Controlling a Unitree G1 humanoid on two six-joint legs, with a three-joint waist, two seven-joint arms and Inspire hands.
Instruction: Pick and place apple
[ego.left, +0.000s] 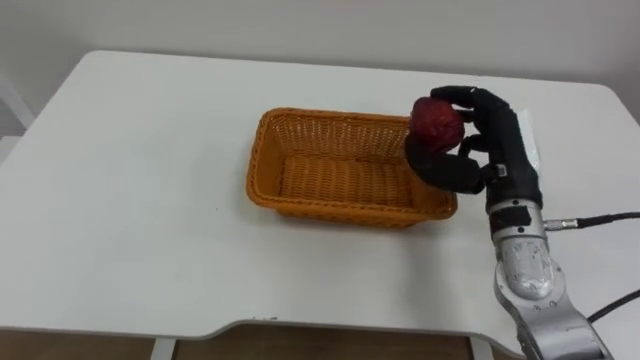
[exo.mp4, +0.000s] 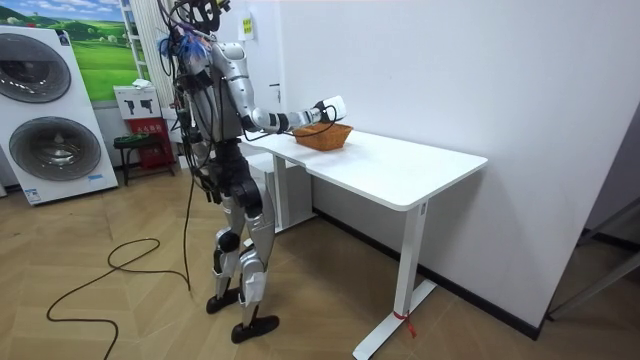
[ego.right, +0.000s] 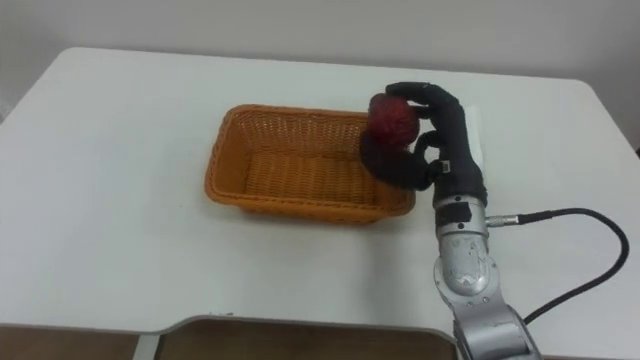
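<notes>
right robot hand (ego.left: 505, 145) clamped round dark red apple (ego.left: 437, 122), fingers curled | apple held above right end rim of wicker basket (ego.left: 330, 210) | basket resting mid white counter (ego.left: 130, 200) | standing at counter edge, right arm outstretched

Eye views: stereo pair on head, near, facing down from behind the right hand (ego.left: 500, 150). Room view: standing far off, side-on; shares hand, basket (ego.left: 258, 168), table (ego.left: 130, 200).

light: bright, even; shadows: faint beside basket (ego.left: 340, 210); table (ego.left: 140, 200): evenly lit
</notes>
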